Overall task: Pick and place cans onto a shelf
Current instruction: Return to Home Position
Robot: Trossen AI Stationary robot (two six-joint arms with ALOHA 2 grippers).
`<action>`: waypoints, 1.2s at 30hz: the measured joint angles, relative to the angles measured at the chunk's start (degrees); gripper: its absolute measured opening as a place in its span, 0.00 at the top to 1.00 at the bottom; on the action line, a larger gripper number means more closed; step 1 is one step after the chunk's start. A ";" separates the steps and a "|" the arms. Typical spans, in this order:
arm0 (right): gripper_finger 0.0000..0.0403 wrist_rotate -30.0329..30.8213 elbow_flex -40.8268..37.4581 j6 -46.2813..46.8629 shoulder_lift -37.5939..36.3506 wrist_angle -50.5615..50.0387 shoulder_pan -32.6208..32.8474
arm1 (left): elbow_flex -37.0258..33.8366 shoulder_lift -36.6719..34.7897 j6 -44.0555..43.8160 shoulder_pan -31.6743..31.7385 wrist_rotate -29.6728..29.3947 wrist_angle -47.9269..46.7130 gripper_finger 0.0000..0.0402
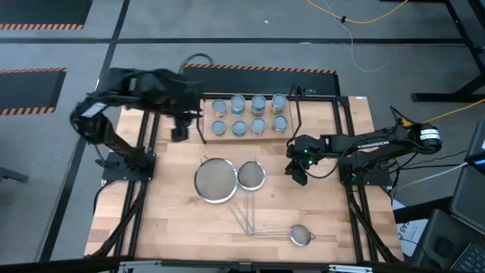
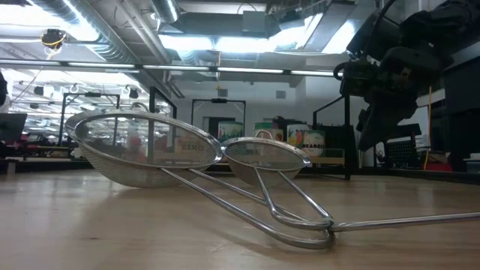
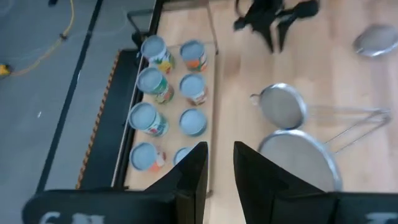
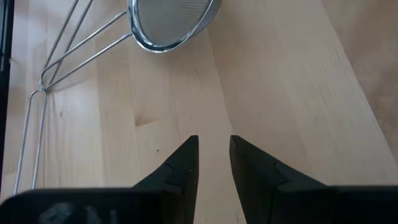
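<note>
Eight cans (image 1: pixel 239 127) sit on the shelf (image 1: pixel 211 117) at 12 o'clock on the bench (image 1: pixel 174 220), two rows of four. Left end effector (image 1: pixel 179 133) hangs at the shelf's 9 o'clock, fingers (image 3: pixel 194 168) a narrow gap apart, empty. Right end effector (image 1: pixel 297 176) hovers over bare wood at 3 o'clock of the two larger strainers (image 1: pixel 215 182), narrowly parted, empty too. Small strainer (image 1: pixel 301 236) at 5 o'clock.
</note>
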 joint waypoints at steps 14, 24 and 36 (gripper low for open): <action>0.76 2.87 0.00 -0.02 0.00 0.09 0.00 | -2.07 -11.30 -6.59 -9.26 -4.51 2.00 0.83; 0.76 2.87 0.00 0.03 0.00 0.10 0.01 | -32.13 -22.49 -6.01 -11.76 -7.58 19.14 0.83; 0.76 2.87 0.00 0.16 0.00 0.13 0.00 | -67.92 -47.65 -6.25 -11.74 -2.28 44.41 0.83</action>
